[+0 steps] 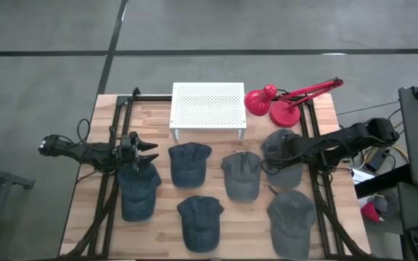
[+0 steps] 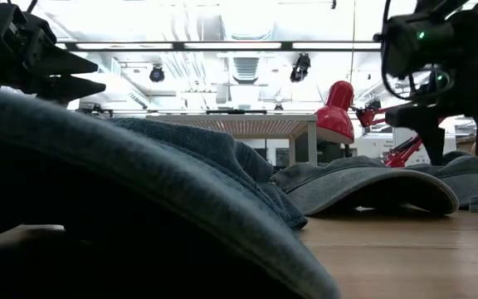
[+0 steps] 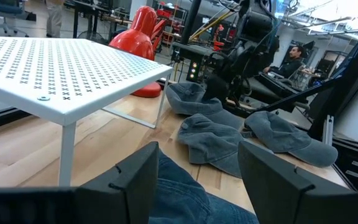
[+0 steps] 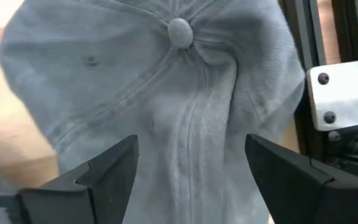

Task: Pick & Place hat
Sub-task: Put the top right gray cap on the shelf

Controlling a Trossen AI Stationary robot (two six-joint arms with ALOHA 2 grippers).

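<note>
**Denim hats in two rows, both end effectors spread above them**

Denim, faded and creased, makes up all six hats on the pale plank table [image 1: 78, 217]. Three lie in a row along the near edge and three nearer the middle. The left end effector [image 1: 149, 150] hangs over the hat [image 1: 138, 190] at the left edge, its pointed fingers [image 1: 148, 146] spread apart and grasping nothing. Its wrist view looks between two blunt dark fingers at blue cloth just below, then across the boards to three more rumpled hats.

The right end effector [image 1: 271, 162] is over the grey hat [image 1: 284, 156] by the right edge, also released. Only the right wrist view shows that hat closely: a stitched crown with seams meeting at a round top button [image 4: 179, 31], soft folds running down from it, and a bolted metal bracket [image 4: 347, 93] beside it.

A white perforated shelf [image 1: 207, 106] on thin legs stands at the far edge, its flat top dotted with small cross-shaped holes in the left wrist view. A glossy red lamp [image 1: 278, 103] sits beside it toward the far right corner. The low view shows the curved brim [image 2: 372, 189] of one hat resting on the wood. A person [image 3: 293, 57] sits beyond the table.
</note>
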